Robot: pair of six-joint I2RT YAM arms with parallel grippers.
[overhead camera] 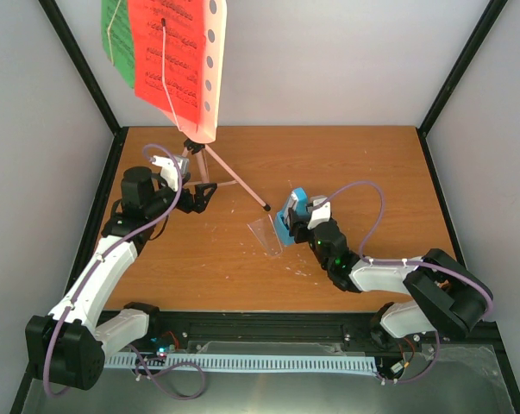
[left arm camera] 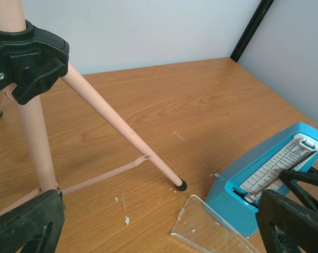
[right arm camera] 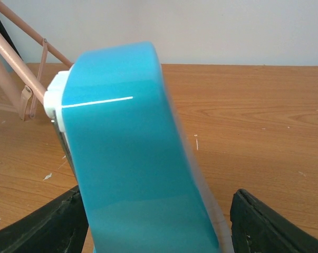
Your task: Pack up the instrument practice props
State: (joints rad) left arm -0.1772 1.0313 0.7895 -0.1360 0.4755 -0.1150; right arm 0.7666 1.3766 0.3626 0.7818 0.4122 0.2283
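The pink tripod music stand point(overhead camera: 209, 86) stands at the back left, with a red page point(overhead camera: 169, 52) and a green page point(overhead camera: 117, 34) on its desk. My left gripper point(overhead camera: 201, 195) point(left arm camera: 159, 232) is open, held up beside the tripod legs point(left arm camera: 122, 126), with nothing between its fingers. The blue metronome point(overhead camera: 294, 207) point(left arm camera: 264, 179) point(right arm camera: 127, 158) is near the table's middle, its face bare. Its clear cover point(overhead camera: 266, 235) point(left arm camera: 211, 232) lies flat on the wood just left of it. My right gripper point(overhead camera: 296, 222) point(right arm camera: 159, 211) straddles the metronome from the side, and a gap shows at the right finger point(right arm camera: 275, 226).
White walls and black corner posts point(overhead camera: 454, 78) close in the wooden table point(overhead camera: 372, 164). A white cable strip point(overhead camera: 242, 362) runs along the near edge between the arm bases. Small white flecks point(left arm camera: 126, 220) dot the wood near the tripod foot point(left arm camera: 181, 185).
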